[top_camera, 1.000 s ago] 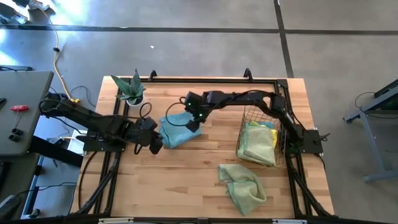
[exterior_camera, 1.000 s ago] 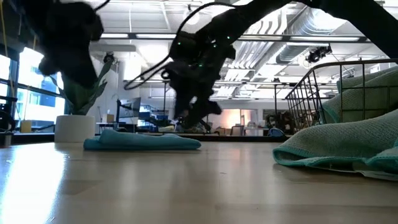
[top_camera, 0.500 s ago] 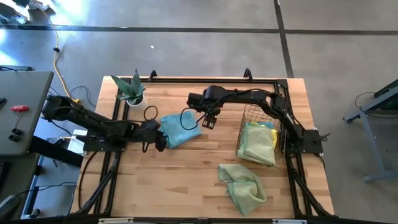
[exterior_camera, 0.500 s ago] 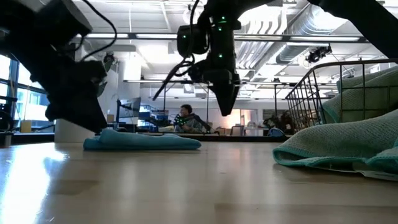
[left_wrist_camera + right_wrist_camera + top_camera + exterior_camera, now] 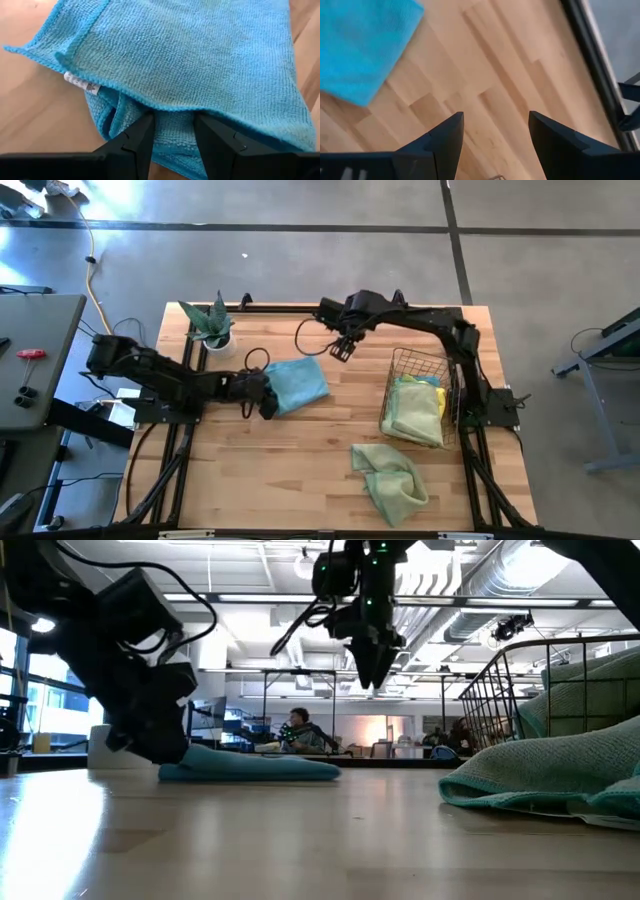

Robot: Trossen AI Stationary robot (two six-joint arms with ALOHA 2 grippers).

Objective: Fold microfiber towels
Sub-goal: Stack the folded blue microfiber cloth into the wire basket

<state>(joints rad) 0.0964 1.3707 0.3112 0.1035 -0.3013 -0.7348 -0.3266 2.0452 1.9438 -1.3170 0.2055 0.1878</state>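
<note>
The light blue towel (image 5: 299, 382) lies folded flat on the table, left of the middle; it also shows in the low view (image 5: 255, 769). My left gripper (image 5: 266, 396) is at its left edge, part open. My right gripper (image 5: 342, 348) hangs open and empty above the table near the far edge, right of the blue towel (image 5: 360, 45), and shows high in the low view (image 5: 372, 665). A pale green towel (image 5: 390, 478) lies crumpled near the front. Yellow and green towels (image 5: 415, 412) lie in the basket. My left gripper holds its two fingers apart at the blue towel's folded left edge (image 5: 175, 117), several layers. The fingers (image 5: 142, 135) come slanting steeply down from the table's left side. The towel lies flat on the table in front of them.
A copper wire basket (image 5: 432, 365) stands at the right. A potted plant (image 5: 211, 326) stands at the far left. The crumpled green towel fills the low view's right (image 5: 540, 775). Bare wood lies between the blue towel and the front edge.
My right gripper has left the blue towel, gone toward the table's right edge, then up and toward the far edge. My left gripper has gone toward the right edge at the towel's left edge, and the towel has slid a little to the right, now lying flatter.
</note>
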